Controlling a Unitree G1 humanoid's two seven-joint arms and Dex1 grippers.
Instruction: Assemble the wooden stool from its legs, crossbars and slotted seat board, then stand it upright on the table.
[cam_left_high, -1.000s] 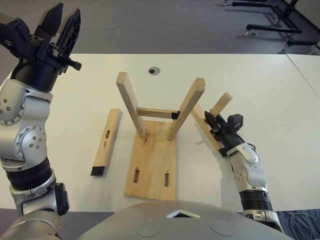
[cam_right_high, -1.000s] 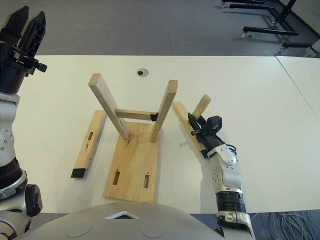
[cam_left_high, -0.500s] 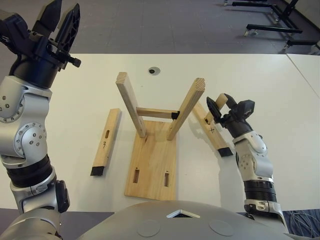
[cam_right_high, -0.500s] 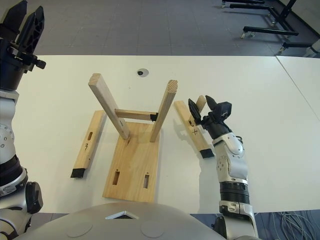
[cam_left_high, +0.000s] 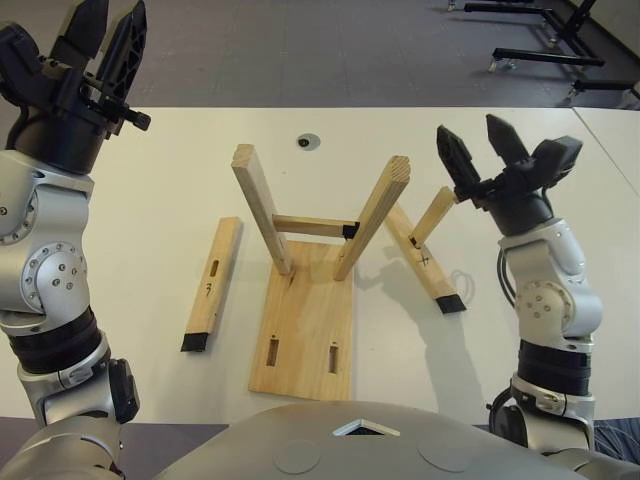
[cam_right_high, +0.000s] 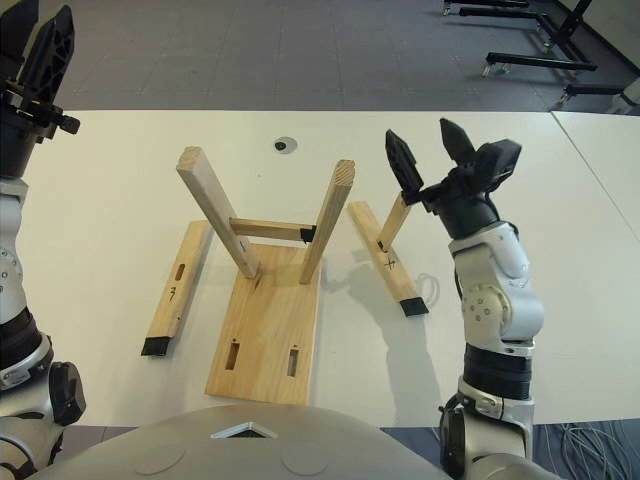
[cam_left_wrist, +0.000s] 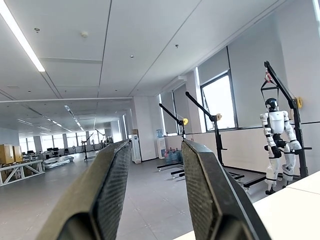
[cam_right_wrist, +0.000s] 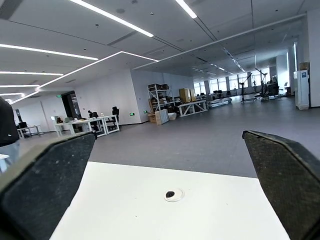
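**Left eye view:** the seat board (cam_left_high: 305, 325) is seen flat on the counter (cam_left_high: 560, 200). Two upright legs (cam_left_high: 262, 210) are joined by a crossbar (cam_left_high: 310, 227). A loose leg (cam_left_high: 212, 285) lies at 9 o'clock of the board, a second loose leg (cam_left_high: 425, 262) at 2 o'clock. The right pincer (cam_left_high: 470, 132) is spread wide, empty, above the latter.

**Right eye view:** the left pincer (cam_right_high: 40, 30) is cut off at 10 o'clock.

**Left wrist view:** its fingers (cam_left_wrist: 107, 190) are parted, nothing gripped.

**Right wrist view:** open counter is shown beyond.

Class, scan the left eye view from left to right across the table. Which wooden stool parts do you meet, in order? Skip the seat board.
loose flat leg → left standing leg → crossbar → right standing leg → far flat leg
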